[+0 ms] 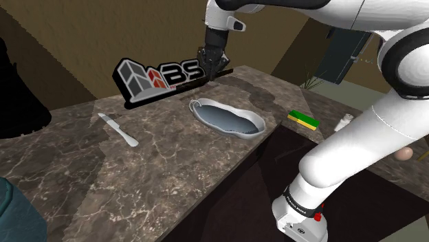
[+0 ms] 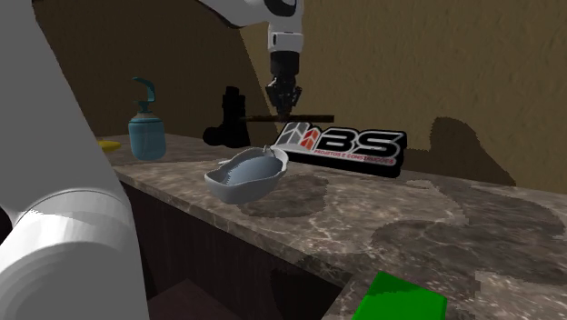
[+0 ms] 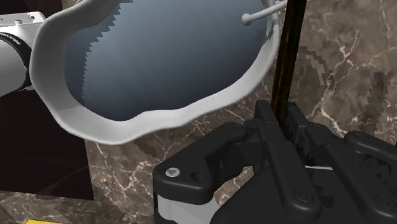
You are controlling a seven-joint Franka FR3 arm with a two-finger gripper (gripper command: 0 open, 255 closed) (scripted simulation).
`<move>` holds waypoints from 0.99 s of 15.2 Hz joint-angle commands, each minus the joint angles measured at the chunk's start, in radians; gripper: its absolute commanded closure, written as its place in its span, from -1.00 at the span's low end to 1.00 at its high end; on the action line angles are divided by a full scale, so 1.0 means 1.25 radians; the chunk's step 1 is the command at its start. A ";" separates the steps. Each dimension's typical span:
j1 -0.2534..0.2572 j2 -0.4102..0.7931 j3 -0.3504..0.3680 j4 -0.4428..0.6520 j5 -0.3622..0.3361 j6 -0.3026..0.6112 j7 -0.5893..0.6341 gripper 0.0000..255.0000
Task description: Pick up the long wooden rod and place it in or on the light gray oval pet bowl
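Carefully now: we have the rod point(image 2: 259, 118) clamped between the fingers of our gripper point(image 2: 283, 111), aloft near the back edge of the bench point(image 2: 409, 218), by the sign point(image 2: 350, 144). Swinging toward the bowl point(image 2: 238, 191), its long ends could strike the sign or tip off the rim.

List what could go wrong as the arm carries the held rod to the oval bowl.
1. The rod, clasped in the gripper, hangs close to the lettered sign; swinging it could knock the sign.
2. The rod looks long against the bowl; released across the rim, it may roll onto the counter.
3. The bowl sits near the counter's edge, so a bump coming down might push it off.
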 commanded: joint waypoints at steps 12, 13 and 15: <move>0.040 -0.261 -0.029 -0.269 0.080 0.017 -0.030 1.00; 0.041 -0.262 -0.027 -0.281 0.081 0.028 -0.031 1.00; 0.042 -0.264 -0.025 -0.304 0.084 0.048 -0.032 1.00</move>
